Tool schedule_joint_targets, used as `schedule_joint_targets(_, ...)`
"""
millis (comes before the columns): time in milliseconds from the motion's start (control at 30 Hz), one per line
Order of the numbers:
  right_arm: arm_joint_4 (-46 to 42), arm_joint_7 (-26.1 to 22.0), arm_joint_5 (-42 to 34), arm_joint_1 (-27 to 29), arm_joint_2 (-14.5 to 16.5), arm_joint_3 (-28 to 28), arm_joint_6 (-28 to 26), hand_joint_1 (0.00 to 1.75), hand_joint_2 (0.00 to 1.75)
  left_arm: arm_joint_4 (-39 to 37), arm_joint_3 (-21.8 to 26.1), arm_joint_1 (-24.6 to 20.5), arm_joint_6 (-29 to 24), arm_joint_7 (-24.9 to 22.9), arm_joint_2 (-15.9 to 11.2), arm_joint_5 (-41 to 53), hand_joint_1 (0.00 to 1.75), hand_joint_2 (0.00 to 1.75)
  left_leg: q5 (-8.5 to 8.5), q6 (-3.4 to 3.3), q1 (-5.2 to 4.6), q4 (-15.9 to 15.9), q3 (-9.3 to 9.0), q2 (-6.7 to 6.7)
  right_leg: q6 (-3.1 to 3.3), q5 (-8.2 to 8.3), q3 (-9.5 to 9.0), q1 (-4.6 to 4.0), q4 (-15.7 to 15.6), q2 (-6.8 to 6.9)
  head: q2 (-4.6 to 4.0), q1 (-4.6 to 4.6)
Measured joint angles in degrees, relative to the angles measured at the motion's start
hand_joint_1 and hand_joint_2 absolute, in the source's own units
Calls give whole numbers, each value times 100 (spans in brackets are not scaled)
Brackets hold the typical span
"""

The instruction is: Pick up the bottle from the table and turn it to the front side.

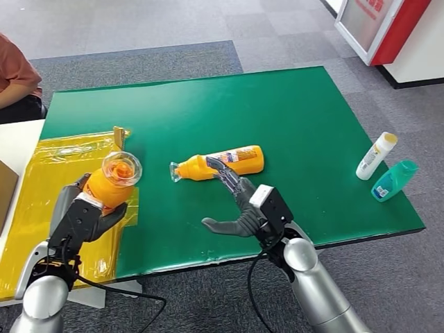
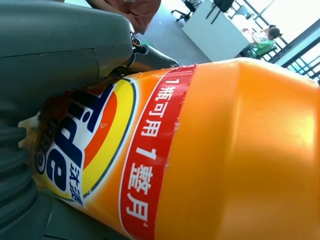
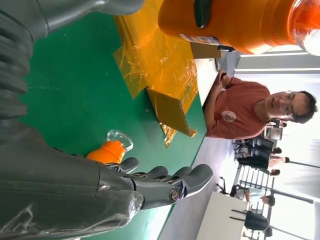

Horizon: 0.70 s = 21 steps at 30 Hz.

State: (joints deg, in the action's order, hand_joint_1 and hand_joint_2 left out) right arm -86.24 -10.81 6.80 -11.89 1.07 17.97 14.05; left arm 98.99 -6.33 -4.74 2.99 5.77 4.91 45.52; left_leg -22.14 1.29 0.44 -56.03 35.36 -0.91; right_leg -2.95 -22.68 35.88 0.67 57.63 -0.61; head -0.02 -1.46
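Observation:
My left hand (image 1: 84, 216) grips an orange Tide bottle (image 1: 107, 184) with a clear cap, lifted above the yellow sheet at the table's left. In the left wrist view its label (image 2: 90, 145) faces the camera, and the grey thumb (image 2: 64, 45) lies along it. A second orange bottle (image 1: 230, 163) lies on its side mid-table, with its clear cap (image 1: 174, 171) pointing left. My right hand (image 1: 238, 205) is just in front of it, empty. Its spread fingers (image 1: 223, 172) reach over the bottle's shoulder. In the right wrist view those fingers (image 3: 170, 180) stretch beside the lying bottle's cap end (image 3: 111, 150).
A green mat (image 1: 314, 104) covers the table. A yellow plastic sheet (image 1: 47, 166) lies at its left edge. A white bottle (image 1: 376, 156) and a teal bottle (image 1: 393, 180) stand at the right edge. A person (image 1: 16, 73) sits at the far left.

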Motion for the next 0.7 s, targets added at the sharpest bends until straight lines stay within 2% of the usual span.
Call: schedule_joint_targets(700, -95, -69, 27, 110, 0, -2, 77, 0, 175, -33, 81, -20, -272, -32, 11, 933, 175, 175, 0, 0, 0, 0, 0, 0, 0, 0, 1, 0, 0, 0, 0, 0)
